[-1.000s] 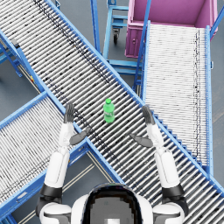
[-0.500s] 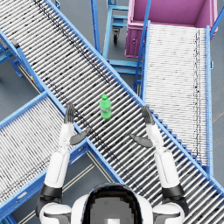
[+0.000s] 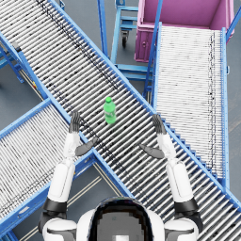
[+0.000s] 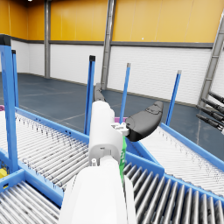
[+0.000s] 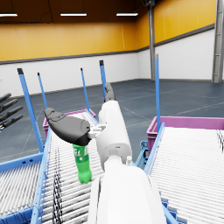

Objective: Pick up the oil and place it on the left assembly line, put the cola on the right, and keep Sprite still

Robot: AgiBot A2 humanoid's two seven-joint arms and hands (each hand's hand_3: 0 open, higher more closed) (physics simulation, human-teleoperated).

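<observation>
Green plastic with a green cap and a pale label: I take this for the Sprite bottle (image 3: pixel 109 111), the one item I am meant to leave alone. It stands upright on the grey rollers of the central roller conveyor (image 3: pixel 66 66), roughly midway across the belt. It is ahead of both my hands and between them, touching neither.

My left hand (image 3: pixel 75 136) hangs over the near edge of that conveyor, fingers spread and thumb turned inward, with nothing in it. My right hand (image 3: pixel 160 139) mirrors it on the other side, equally loose and empty. I read this posture as a ready stance: palms facing each other across the belt, so either one could close on an oil or cola bottle, but both are held back because this bottle calls for no grasp.

Outward from there, the left assembly line (image 3: pixel 28 150) runs beside my left arm. The right assembly line (image 3: pixel 188 84) stretches away past my right arm toward a pink bin (image 3: pixel 183 14) at its far end. I see no oil or cola in any view.
</observation>
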